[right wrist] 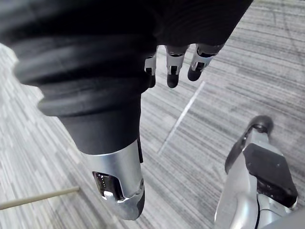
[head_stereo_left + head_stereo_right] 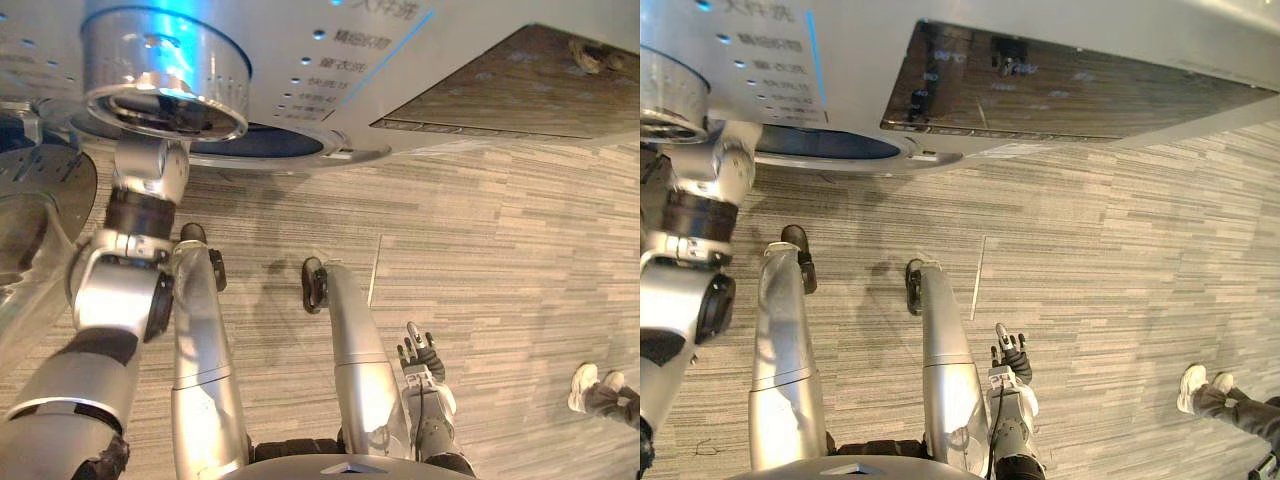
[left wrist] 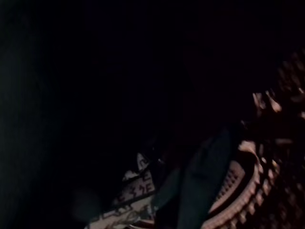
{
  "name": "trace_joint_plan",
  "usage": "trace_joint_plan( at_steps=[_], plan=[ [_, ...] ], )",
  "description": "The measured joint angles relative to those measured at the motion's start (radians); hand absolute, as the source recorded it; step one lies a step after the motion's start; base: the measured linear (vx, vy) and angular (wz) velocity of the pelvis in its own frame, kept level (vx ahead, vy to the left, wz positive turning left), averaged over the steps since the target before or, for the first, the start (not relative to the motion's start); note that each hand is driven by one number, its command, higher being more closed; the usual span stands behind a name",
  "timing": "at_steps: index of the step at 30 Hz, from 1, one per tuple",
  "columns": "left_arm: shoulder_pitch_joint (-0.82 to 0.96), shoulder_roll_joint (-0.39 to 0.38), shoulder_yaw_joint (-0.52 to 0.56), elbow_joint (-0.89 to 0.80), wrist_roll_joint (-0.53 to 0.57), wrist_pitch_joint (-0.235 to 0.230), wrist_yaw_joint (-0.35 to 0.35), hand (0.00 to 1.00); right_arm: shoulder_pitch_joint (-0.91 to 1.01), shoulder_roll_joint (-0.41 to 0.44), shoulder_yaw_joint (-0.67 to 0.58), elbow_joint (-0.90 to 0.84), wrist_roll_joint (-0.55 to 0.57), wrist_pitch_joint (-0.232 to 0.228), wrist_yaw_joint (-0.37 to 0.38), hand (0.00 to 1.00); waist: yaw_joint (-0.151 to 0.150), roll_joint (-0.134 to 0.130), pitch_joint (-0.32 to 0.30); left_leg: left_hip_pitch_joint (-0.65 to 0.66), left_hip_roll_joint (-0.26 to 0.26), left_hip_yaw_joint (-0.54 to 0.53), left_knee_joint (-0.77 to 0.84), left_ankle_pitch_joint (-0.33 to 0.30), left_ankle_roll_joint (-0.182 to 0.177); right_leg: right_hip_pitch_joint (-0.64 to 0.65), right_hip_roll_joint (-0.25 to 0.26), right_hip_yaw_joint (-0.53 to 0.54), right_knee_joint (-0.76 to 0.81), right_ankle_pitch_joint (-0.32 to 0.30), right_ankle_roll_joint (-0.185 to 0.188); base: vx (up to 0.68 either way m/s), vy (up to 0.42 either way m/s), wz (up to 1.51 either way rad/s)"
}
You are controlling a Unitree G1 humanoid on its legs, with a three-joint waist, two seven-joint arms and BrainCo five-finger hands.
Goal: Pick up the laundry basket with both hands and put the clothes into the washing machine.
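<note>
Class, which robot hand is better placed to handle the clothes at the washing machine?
Left: the left arm reaches up to the washing machine, and its wrist view shows clothes. The right robot hand hangs open, low over the carpet.

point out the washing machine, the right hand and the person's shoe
washing machine (image 2: 860,60), right eye view, white front panel
right hand (image 2: 420,358), left eye view, its middle
person's shoe (image 2: 1192,385), right eye view, white upper
</note>
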Motion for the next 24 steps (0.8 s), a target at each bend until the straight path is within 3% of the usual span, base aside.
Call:
trace_joint_plan(
  at_steps=[2, 4, 5, 8, 11, 14, 20, 24],
  plan=[
    [-0.028, 0.015, -0.009, 0.012, 0.007, -0.037, -0.01, 1.0, 0.002, 0.0, -0.005, 0.01, 0.0, 0.0, 0.014, 0.0, -0.012, 0.0, 0.0, -0.005, 0.002, 0.0, 0.0, 0.0, 0.0, -0.005, 0.002, 0.0, -0.002, 0.003, 0.0, 0.0, -0.006, -0.06],
    [-0.037, 0.024, -0.037, 0.012, 0.011, -0.021, 0.005, 1.0, 0.003, 0.001, -0.036, 0.043, 0.001, 0.0, 0.029, 0.0, -0.01, -0.001, 0.0, -0.017, 0.002, 0.0, 0.001, 0.001, 0.001, -0.017, 0.002, 0.0, -0.002, 0.007, 0.001, 0.01, -0.006, -0.05],
    [-0.046, 0.027, -0.046, 0.012, 0.012, -0.016, 0.008, 0.0, 0.003, 0.001, -0.044, 0.045, 0.003, 0.0, 0.03, 0.0, -0.01, -0.001, 0.0, -0.018, 0.002, 0.0, 0.002, 0.002, 0.001, -0.018, 0.002, 0.0, -0.002, 0.007, 0.001, 0.0, 0.0, 0.0],
    [-0.067, 0.072, -0.125, -0.008, 0.106, -0.016, 0.055, 0.0, 0.004, 0.009, -0.078, 0.076, 0.01, 0.0, 0.034, 0.0, -0.019, -0.002, -0.001, -0.024, -0.001, -0.002, 0.004, 0.002, 0.001, -0.022, -0.002, -0.003, -0.001, 0.007, 0.001, 0.0, 0.0, 0.0],
    [-0.066, 0.089, -0.182, -0.009, 0.395, 0.037, 0.079, 0.0, 0.005, 0.01, -0.088, 0.096, 0.011, 0.001, 0.036, 0.0, -0.014, -0.003, -0.002, -0.029, -0.003, -0.007, 0.015, 0.001, 0.002, -0.024, -0.007, -0.013, 0.01, 0.007, 0.001, 0.01, 0.0, 0.01],
    [-0.06, 0.077, -0.198, -0.01, 0.559, 0.079, 0.044, 0.0, 0.003, 0.009, -0.088, 0.101, 0.013, 0.002, 0.039, 0.0, -0.013, -0.004, -0.003, -0.029, -0.007, -0.004, 0.018, 0.001, 0.002, -0.024, -0.017, -0.016, 0.015, 0.007, 0.001, 0.0, 0.003, 0.03],
    [-0.05, 0.039, -0.187, -0.011, 0.644, 0.098, 0.029, 0.0, 0.002, 0.007, -0.088, 0.102, 0.031, 0.005, 0.06, 0.0, -0.015, -0.008, -0.005, -0.025, -0.006, -0.002, 0.032, 0.001, 0.005, -0.021, -0.017, -0.012, 0.028, 0.007, 0.003, 0.0, 0.0, 0.0],
    [0.015, -0.011, -0.121, -0.011, 0.654, 0.101, 0.031, 0.0, 0.002, 0.007, -0.088, 0.118, 0.03, 0.004, 0.06, 0.0, -0.022, -0.04, -0.027, -0.009, 0.001, 0.009, 0.028, -0.001, 0.008, -0.012, -0.017, -0.006, 0.026, 0.008, 0.003, 0.0, -0.001, -0.02]
  ],
)
